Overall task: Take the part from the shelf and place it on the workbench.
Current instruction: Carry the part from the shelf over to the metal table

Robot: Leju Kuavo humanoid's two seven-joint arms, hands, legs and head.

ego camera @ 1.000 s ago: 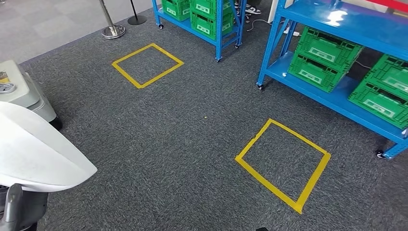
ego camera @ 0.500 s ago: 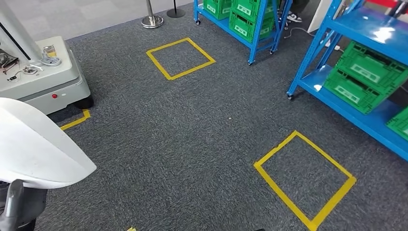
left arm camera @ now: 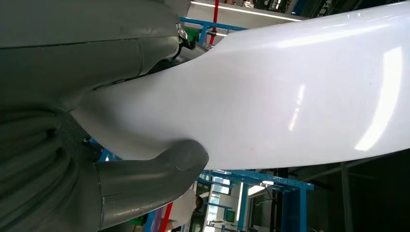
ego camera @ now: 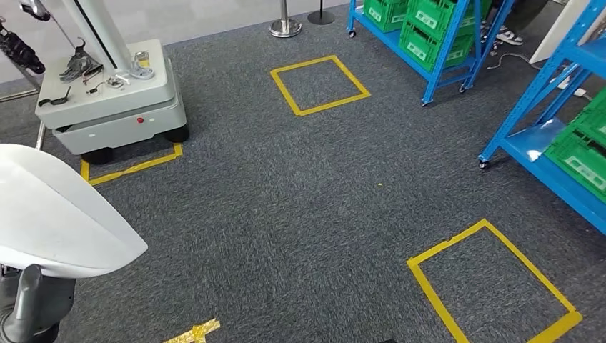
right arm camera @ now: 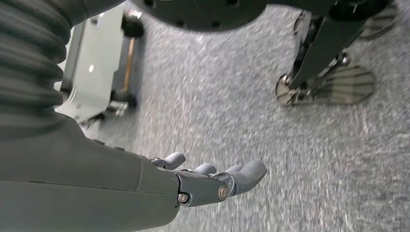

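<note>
My left hand (left arm camera: pixel 140 186) grasps the white part (ego camera: pixel 57 214), a broad, smooth, glossy shell carried low at my left side; in the left wrist view the thumb presses against its underside and the rest of the hand lies over its top. I judge the part stiff and fairly light, but slippery on its polished curve and awkward for its width, so the hold is best kept near the edge where the thumb can hook under it.

Ahead and to the left stands a grey wheeled robot base that carries small metal tools, parked over a yellow tape outline (ego camera: pixel 132 168); the workbench is out of view. In the middle, open grey carpet (ego camera: pixel 286 214) bears a yellow floor square (ego camera: pixel 319 84), and a stanchion base (ego camera: pixel 285 28) stands beyond it.

To the right are blue shelves (ego camera: pixel 532 107) with green crates (ego camera: pixel 582 153), and a second yellow square (ego camera: pixel 493 282) lies near me. My right hand (right arm camera: pixel 212 181) hangs released, fingers loosely extended, holding nothing. Nothing stands between me and the robot base; the part's wide overhang may brush the base's edge.
</note>
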